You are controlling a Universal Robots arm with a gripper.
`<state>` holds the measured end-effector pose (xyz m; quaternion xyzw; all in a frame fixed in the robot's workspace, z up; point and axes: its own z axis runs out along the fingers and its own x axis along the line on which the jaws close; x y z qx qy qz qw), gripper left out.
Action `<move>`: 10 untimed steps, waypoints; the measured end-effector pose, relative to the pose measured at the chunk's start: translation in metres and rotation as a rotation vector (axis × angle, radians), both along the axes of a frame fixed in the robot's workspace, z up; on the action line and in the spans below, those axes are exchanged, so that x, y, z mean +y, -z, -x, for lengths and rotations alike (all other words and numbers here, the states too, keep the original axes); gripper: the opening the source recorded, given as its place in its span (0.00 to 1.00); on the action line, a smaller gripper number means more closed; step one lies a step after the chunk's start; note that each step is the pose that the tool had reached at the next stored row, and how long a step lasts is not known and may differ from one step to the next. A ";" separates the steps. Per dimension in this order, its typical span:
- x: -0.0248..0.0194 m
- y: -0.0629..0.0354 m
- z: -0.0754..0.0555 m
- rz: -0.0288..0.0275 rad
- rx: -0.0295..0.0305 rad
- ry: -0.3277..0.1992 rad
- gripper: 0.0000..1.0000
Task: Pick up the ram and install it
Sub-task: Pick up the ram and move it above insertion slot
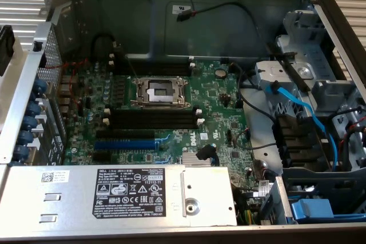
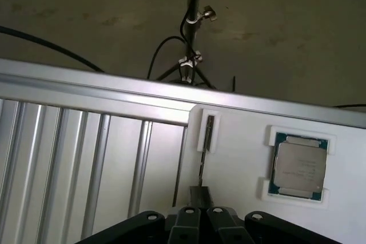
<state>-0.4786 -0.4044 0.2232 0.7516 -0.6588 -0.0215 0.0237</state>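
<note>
**A:** Black fingers on the gripper [image 2: 199, 214] are drawn hard together (I see no gap between them).

**B:** Holding anything?

**A:** I can't tell. The ram [image 2: 201, 167] runs straight out ahead of the fingertips, seen edge-on as a thin dark line. Its near end comes right up to them, but whether it's pinched doesn't show.

**B:** And the far end?

**A:** It sits in a small white holder [image 2: 216, 135] just beside the processor [image 2: 299, 167], on the processor's side that faces the ribbed aluminium rails [image 2: 86, 164].

**B:** So how does the long axis lie?

**A:** It points away from the gripper, roughly in line with it, and runs alongside the processor's near edge. The opened fingers would flank the stick's thin faces (there's one arm, so no choice of hand).

**B:** What about the board?

**A:** On the motherboard [image 1: 217, 101] the black memory slots [image 1: 151, 119] stand bare between their white end clips. I'd judge the ram has not been seated there yet.
</note>
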 end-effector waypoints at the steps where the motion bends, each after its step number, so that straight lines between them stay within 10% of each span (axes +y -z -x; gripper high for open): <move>1: 0.0000 0.0000 0.000 0.0000 0.0001 0.000 0.10; 10: 0.0000 0.0000 -0.003 -0.0014 0.0015 0.000 0.10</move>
